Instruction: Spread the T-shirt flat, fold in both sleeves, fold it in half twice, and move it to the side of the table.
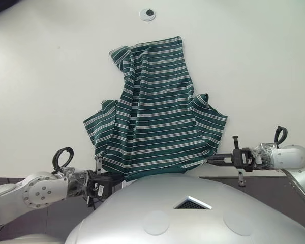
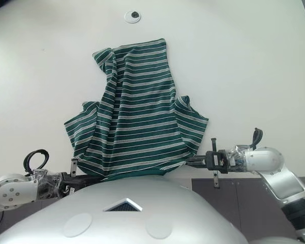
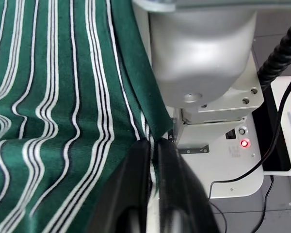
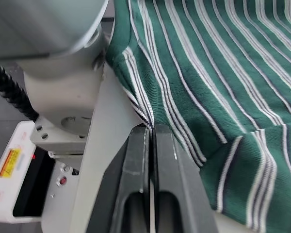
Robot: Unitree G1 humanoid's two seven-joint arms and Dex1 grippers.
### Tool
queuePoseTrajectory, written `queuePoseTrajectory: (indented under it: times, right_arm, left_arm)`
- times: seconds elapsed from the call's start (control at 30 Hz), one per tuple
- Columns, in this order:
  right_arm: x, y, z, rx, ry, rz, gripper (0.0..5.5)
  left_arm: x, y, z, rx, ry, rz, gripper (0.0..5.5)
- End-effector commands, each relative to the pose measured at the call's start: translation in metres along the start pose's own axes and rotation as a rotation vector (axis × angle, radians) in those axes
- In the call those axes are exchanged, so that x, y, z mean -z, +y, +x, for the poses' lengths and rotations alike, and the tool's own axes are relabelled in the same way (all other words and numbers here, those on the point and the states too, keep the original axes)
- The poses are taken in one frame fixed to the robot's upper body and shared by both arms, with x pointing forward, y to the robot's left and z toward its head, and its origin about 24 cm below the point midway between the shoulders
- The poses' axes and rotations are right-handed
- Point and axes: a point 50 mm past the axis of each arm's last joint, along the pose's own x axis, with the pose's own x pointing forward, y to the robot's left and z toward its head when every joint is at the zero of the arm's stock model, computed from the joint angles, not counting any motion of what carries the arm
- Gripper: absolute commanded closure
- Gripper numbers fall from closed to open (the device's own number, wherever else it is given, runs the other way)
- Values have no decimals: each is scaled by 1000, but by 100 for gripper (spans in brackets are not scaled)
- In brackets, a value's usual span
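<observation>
Head and wrist views, 1 moment. A green T-shirt [image 1: 157, 122] with thin white-and-dark stripes lies rumpled, not flat, on a white bench [image 1: 40, 76]. Its near hem runs along the bench's near edge, while its far part narrows to a bunched band with a rolled fold at the far-left corner [image 1: 119, 55]. 1 flap of cloth [image 1: 97, 122] spreads out on the left side of the garment and another flap [image 1: 212, 118] on the right, each resting on the bench top.

The left gripper [image 1: 118, 176] sits at the near edge, at the left end of the hem. In the left wrist view its jaws are pressed together with the hem's dark green edge pinched between them, the striped cloth running away from the tips. The right gripper [image 1: 209, 159] sits at the near edge at the right end of the hem. In the right wrist view its jaws are likewise closed, with a striped corner of the cloth caught at the tips. The 2 grippers are well apart, with the hem between them.

A small round disc [image 1: 148, 13] with a dark centre lies on the far part of the bench, beyond the garment and apart from it.
</observation>
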Motion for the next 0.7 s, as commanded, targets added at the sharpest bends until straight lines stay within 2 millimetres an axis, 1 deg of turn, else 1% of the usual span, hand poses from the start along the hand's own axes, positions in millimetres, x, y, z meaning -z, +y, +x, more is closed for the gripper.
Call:
queuePoseTrajectory:
  times: [0.03, 0.1, 0.13, 0.2, 0.23, 0.3, 0.37, 0.4, 0.47, 0.53, 0.57, 0.6, 0.63, 0.67, 0.7]
  right_arm:
    - [-8, -13, 0, 56, -18, 11, 504]
    - [-14, -15, -5, 47, -41, 5, 464]
    - [-18, -12, -13, 13, -53, 14, 453]
    - [-29, -12, -28, -25, -89, 14, 426]
    - [-33, -14, -36, -40, -100, 6, 426]
    - [-37, -22, -46, -43, -115, -9, 426]
    - [-34, -40, -53, 20, -136, -24, 426]
    - [-30, -46, -54, 43, -152, -19, 426]
    - [-23, -57, -51, 97, -166, -36, 426]
    - [-17, -74, -38, 208, -151, -94, 426]
    - [-15, -82, -30, 254, -118, -141, 426]
    - [-12, -88, -24, 277, -77, -180, 426]
    - [-11, -91, -21, 286, -48, -205, 426]
    - [-9, -93, -18, 294, -20, -223, 426]
    - [-7, -95, -17, 301, 11, -240, 426]
  left_arm:
    - [1, 9, -5, -40, 4, -22, 475]
    - [-1, 17, -12, -67, -18, -39, 439]
    - [-12, 22, -21, -68, -105, -73, 436]
    - [-26, 22, -39, 1, -203, -101, 436]
    - [-30, 22, -47, 34, -235, -105, 436]
    - [-33, 26, -57, 36, -284, -101, 436]
    - [-34, 51, -58, -114, -344, -76, 436]
    - [-30, 67, -56, -209, -350, -56, 436]
    - [-22, 90, -52, -343, -355, -75, 436]
    - [-7, 108, -46, -450, -296, -96, 436]
    - [12, 119, -41, -525, -188, -95, 436]
    - [36, 122, -35, -552, -50, -89, 436]
    - [52, 122, -30, -553, 44, -87, 436]
    - [65, 118, -26, -537, 114, -87, 436]
    - [74, 112, -23, -510, 156, -92, 436]
